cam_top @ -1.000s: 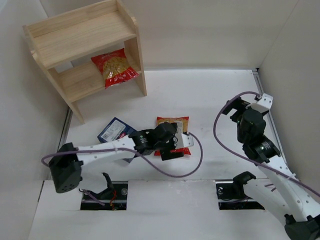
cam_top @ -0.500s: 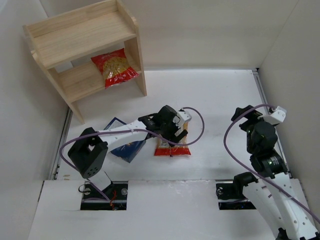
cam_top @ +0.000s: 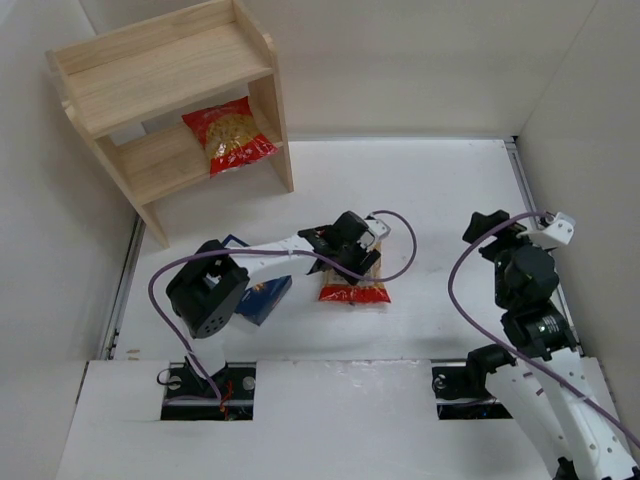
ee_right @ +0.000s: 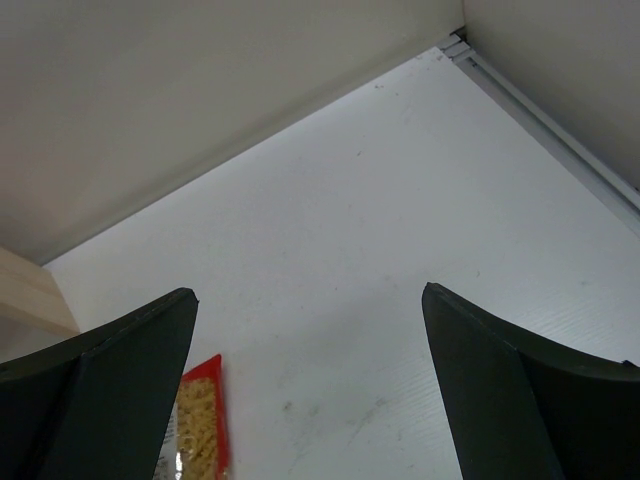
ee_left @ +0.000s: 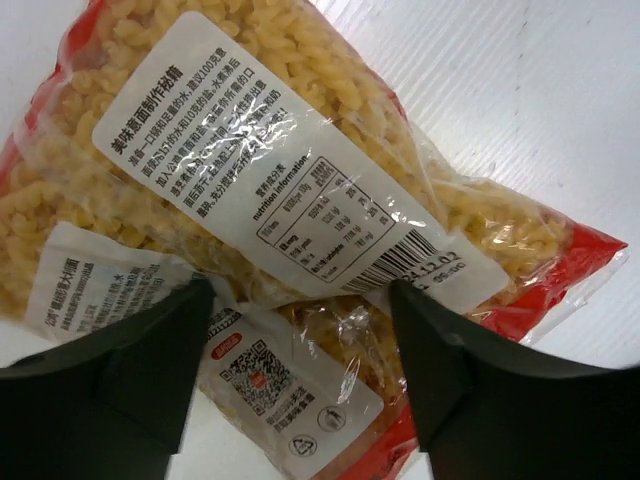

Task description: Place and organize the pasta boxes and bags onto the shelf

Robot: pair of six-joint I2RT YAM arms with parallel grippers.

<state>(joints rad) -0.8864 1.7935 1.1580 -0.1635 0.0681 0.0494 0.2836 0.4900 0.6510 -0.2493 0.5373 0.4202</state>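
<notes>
A clear bag of yellow pasta (cam_top: 355, 290) with red end bands lies label-up on the white table; the left wrist view shows its white labels (ee_left: 280, 170) close up. My left gripper (cam_top: 352, 262) is down on it. Its two dark fingers (ee_left: 440, 380) stand partly closed on either side of a crinkled bulge of the bag (ee_left: 330, 330). A second pasta bag (cam_top: 232, 135) lies on the lower tier of the wooden shelf (cam_top: 165, 70). The dark blue pasta box (cam_top: 262, 297) lies under my left arm, mostly hidden. My right gripper (cam_top: 488, 224) hangs open over bare table (ee_right: 310, 300).
White walls close in the table at the back and on both sides. A rail (ee_right: 560, 120) runs along the right wall. The shelf's top tier holds nothing. In the right wrist view the floor bag's red end (ee_right: 200, 430) and a corner of the shelf (ee_right: 25, 295) show.
My left arm swung toward the back right and came down on the bag, and its jaws narrowed from wide open. The bag shifted slightly right. My right arm shifted slightly right.
</notes>
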